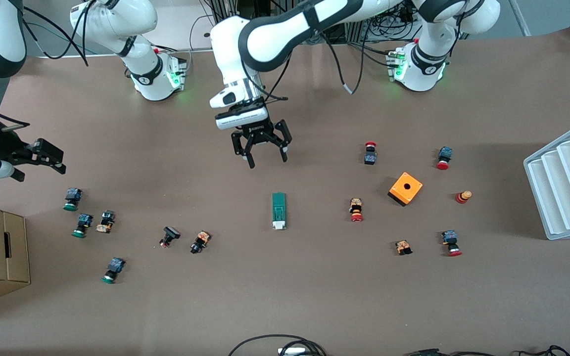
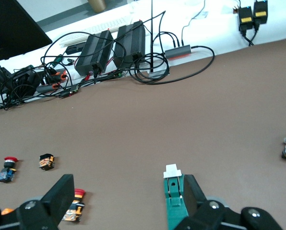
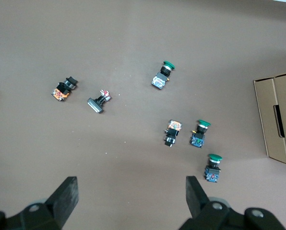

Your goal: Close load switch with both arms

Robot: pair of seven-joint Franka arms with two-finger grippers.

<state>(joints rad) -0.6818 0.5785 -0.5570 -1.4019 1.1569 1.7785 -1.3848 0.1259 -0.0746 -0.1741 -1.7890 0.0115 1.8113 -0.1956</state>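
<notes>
We judge this the approach step: the load switch point(image 1: 278, 210) lies untouched mid-desk, our left gripper point(image 1: 261, 150) hanging over the desk just short of it with fingers apart, our right gripper point(image 1: 42, 157) waiting, fingers also apart.

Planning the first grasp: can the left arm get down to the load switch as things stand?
Probably yes. The left gripper hangs open above the table, just short of the load switch, which lies alone on bare table with nothing between; the nearest push button lies well aside.
</notes>
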